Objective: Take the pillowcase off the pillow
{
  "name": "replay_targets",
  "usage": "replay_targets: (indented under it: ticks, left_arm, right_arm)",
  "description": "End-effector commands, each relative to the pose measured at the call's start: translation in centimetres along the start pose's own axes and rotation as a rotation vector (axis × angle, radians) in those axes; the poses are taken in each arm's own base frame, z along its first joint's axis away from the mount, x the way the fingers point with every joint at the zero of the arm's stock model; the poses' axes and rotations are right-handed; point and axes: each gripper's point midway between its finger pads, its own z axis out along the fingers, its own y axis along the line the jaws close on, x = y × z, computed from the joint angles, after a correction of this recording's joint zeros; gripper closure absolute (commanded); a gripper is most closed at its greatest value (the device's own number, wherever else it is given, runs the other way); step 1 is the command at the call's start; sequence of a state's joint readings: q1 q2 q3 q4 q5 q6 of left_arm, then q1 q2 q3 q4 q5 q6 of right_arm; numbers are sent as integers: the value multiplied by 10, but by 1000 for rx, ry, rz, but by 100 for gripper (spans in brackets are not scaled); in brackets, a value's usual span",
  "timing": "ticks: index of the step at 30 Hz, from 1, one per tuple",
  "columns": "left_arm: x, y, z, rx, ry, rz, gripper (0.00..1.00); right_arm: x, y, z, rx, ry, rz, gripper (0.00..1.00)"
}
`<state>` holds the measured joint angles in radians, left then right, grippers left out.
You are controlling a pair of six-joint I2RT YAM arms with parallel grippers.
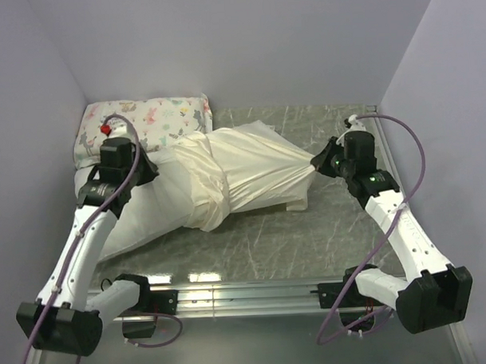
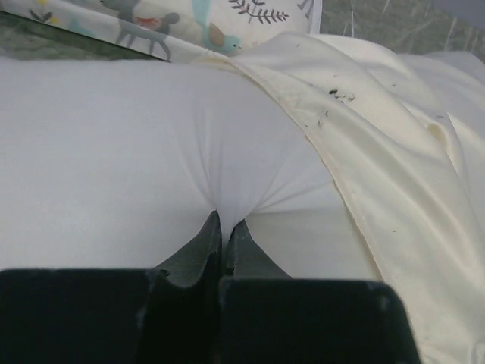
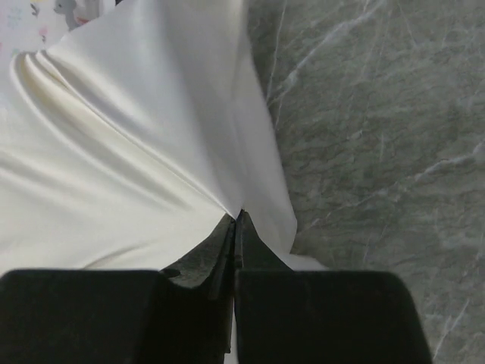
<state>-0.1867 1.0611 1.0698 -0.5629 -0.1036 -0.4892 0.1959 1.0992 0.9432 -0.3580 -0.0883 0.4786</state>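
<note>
Cream pillowcase (image 1: 250,170), white pillow (image 1: 148,221), grey marbled table (image 1: 309,239)

Left claw (image 2: 223,227), right claw (image 3: 236,221): tightly closed.

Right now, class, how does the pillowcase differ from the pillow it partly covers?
The pillowcase is cream and slightly shiny; the pillow is whiter and matte. The pillowcase is bunched and wrinkled toward the right; the pillow's left end lies bare and smooth. The right jaws pinch the pillowcase, the left jaws the pillow. Both are plain fabric.
</note>
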Motion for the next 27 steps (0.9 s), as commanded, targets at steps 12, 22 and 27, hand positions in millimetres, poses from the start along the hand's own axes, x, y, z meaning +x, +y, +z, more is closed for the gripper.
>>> replay_targets:
  ticks: [12,22,27]
  left_arm:
    - [-31,52,-26,-100,-164,-44,100]
    - [-11,31,-9,31,-59,-14,100]
    - [1,20,-5,101,-27,-29,100]
  right_arm:
    - [-104,-42,-55,112,-257,162,100]
    - [-108,-23,-59,-32,-249,204,97]
    - [-68,23,-49,-27,-151,-55,50]
